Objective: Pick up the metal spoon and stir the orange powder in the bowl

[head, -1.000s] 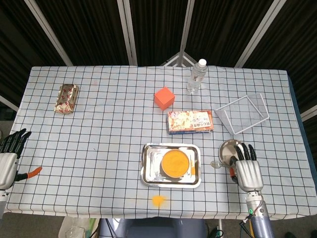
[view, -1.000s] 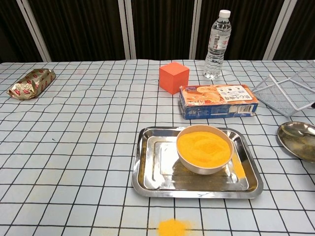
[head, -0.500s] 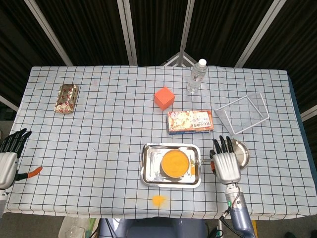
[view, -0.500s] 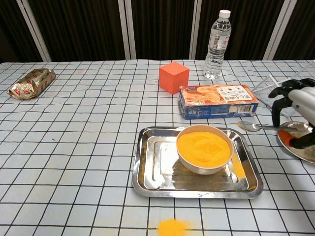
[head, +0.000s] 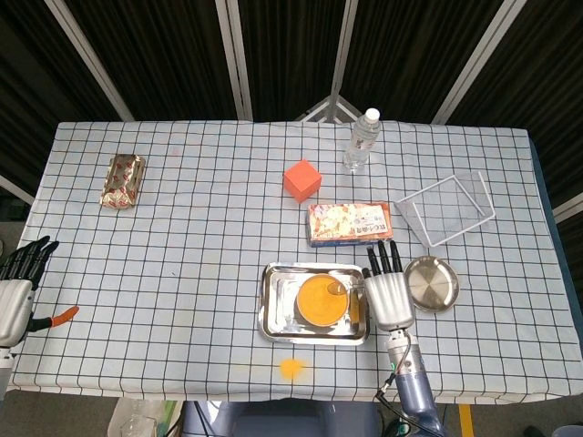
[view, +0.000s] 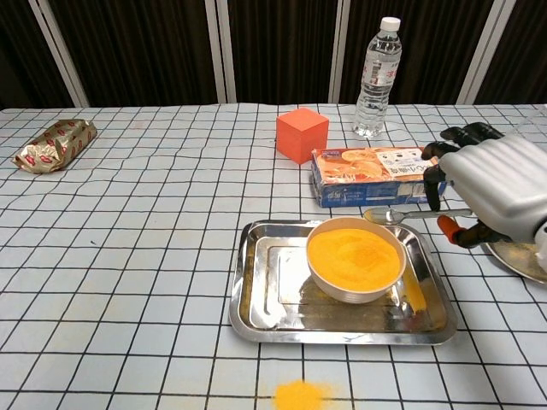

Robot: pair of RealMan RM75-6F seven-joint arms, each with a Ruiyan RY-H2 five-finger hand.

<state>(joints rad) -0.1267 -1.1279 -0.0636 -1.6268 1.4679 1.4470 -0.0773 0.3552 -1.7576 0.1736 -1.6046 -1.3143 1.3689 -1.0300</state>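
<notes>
No print is sharp enough to read. The flat blue-and-orange cardboard box [view: 378, 175] carries lettering on its top and front edge, the clear plastic water bottle [view: 377, 79] a pale label, and the shiny red-and-gold foil packet [view: 53, 143] a pattern, all too blurred.

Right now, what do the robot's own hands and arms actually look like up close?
The right hand has a pale silver-grey ribbed shell with black fingers and an orange-red thumb tip. Behind it in the head view, a blue-grey arm runs back, with a thin cable alongside it. The left hand looks the same: grey shell, black fingers, orange tip.
</notes>
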